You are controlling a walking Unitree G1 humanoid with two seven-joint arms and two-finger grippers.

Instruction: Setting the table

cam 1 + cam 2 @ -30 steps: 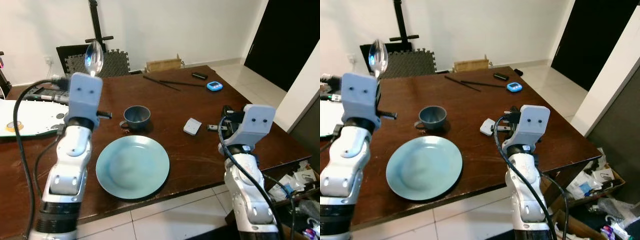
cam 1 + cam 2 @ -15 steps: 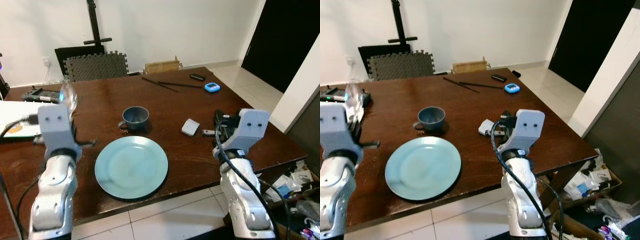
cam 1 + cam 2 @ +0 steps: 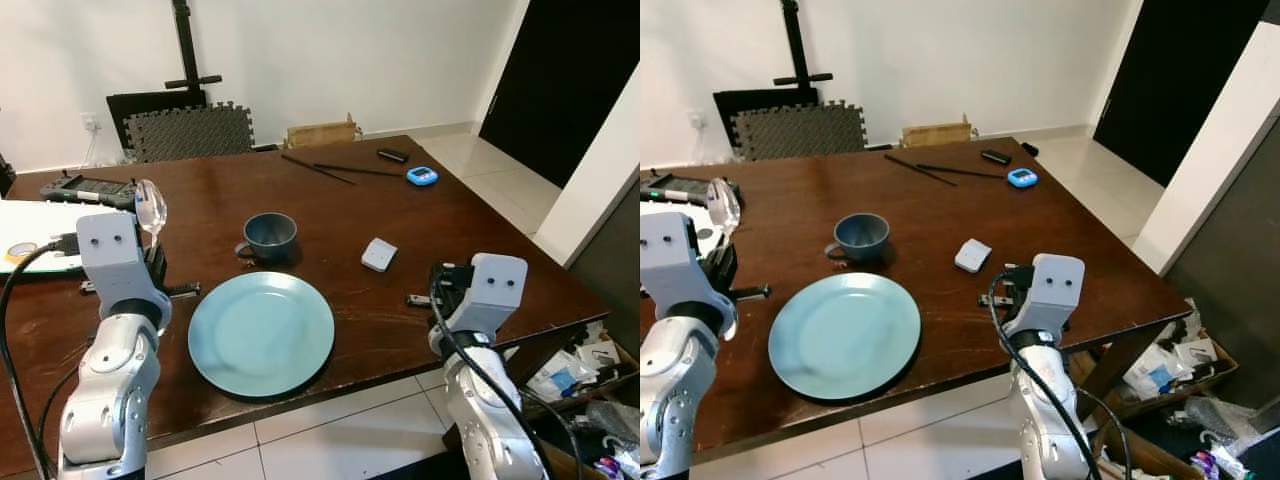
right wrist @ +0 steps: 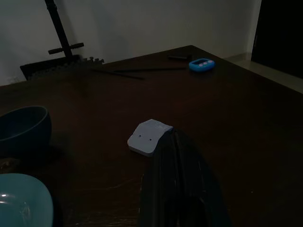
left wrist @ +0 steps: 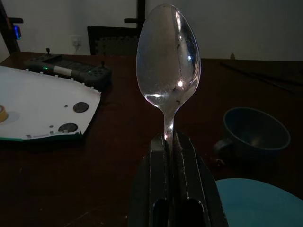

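1. The left claw pinches a silver spoon upright, left of the light blue plate on the brown desk.
2. The right claw, fingers pressed together, hovers near a small white box.
3. A blue cup stands just behind the plate.

Your left gripper, clamped on the upright spoon, stands over bare table just left of the plate. The cup stands just beyond the plate. A white board and a dark device bound the left side. Your right gripper, fingers together, faces the small white pad; open wood lies between plate and pad. Chopsticks and a blue timer lie far off.
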